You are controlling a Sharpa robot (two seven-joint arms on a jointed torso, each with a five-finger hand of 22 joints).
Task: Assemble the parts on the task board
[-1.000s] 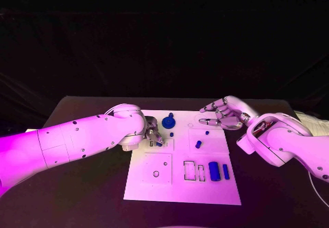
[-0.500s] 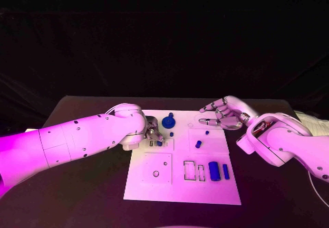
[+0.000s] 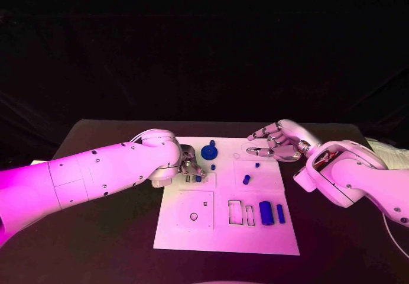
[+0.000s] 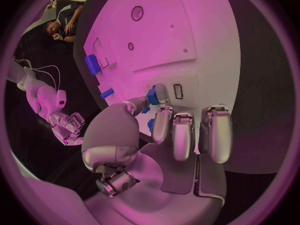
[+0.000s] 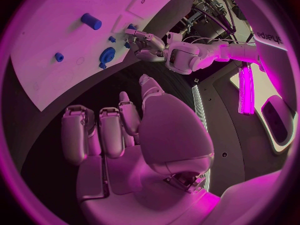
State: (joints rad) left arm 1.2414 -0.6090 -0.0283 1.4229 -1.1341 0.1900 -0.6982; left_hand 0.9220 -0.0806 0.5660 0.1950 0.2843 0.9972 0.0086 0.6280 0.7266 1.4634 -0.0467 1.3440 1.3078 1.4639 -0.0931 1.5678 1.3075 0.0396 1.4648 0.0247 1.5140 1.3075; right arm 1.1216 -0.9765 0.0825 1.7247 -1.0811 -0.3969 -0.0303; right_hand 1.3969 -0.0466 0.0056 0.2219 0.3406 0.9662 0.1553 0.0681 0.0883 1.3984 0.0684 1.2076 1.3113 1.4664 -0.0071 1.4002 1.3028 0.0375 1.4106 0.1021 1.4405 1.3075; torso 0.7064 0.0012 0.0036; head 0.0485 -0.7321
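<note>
The white task board (image 3: 223,234) lies in the middle of the black table. My left hand (image 3: 188,165) hovers over the board's upper left part and pinches a small blue part (image 4: 152,95) between thumb and a finger, close above a small slot (image 4: 178,91). My right hand (image 3: 276,142) floats over the board's far right corner, fingers apart and holding nothing. On the board sit a round blue disc (image 3: 210,154), a small blue peg (image 3: 246,179), a blue cylinder (image 3: 266,213) and a thin blue bar (image 3: 281,214).
Rectangular recesses (image 3: 235,212) and a square plate with holes (image 3: 196,209) mark the board's near half. Bare black table (image 3: 102,236) lies on both sides of the board. The right wrist view shows the blue disc (image 5: 107,55) and my left hand (image 5: 147,42) beyond it.
</note>
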